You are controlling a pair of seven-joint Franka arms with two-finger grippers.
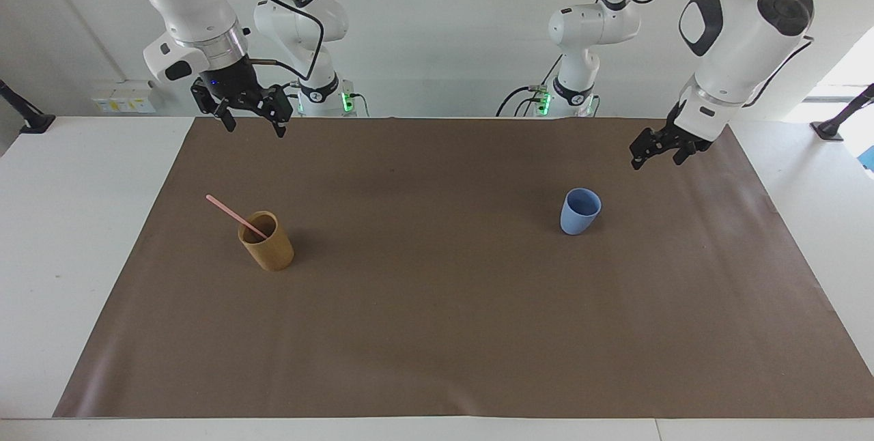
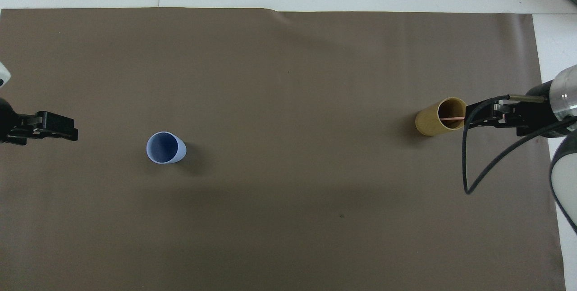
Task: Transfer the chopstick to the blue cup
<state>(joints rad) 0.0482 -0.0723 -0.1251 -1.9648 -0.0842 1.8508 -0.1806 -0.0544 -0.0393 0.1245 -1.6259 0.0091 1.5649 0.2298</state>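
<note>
My right gripper (image 1: pixel 254 123) and left gripper (image 1: pixel 657 155) hang open and empty above the mat (image 1: pixel 437 332), the chopstick (image 1: pixel 235 216) leaning in the wooden cup (image 1: pixel 268 244) below the right, the blue cup (image 1: pixel 580 212) near the left.

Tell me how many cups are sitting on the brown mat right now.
2. The light-blue tapered cup stands toward the left arm's end of the mat. The tan wooden-looking cylindrical cup, holding the pale-pink chopstick, stands toward the right arm's end. Nothing seems hidden.

My glossy white rounded arm casings carry silver wrist rings, looping black cables, black two-finger claws and green base lights.
</note>
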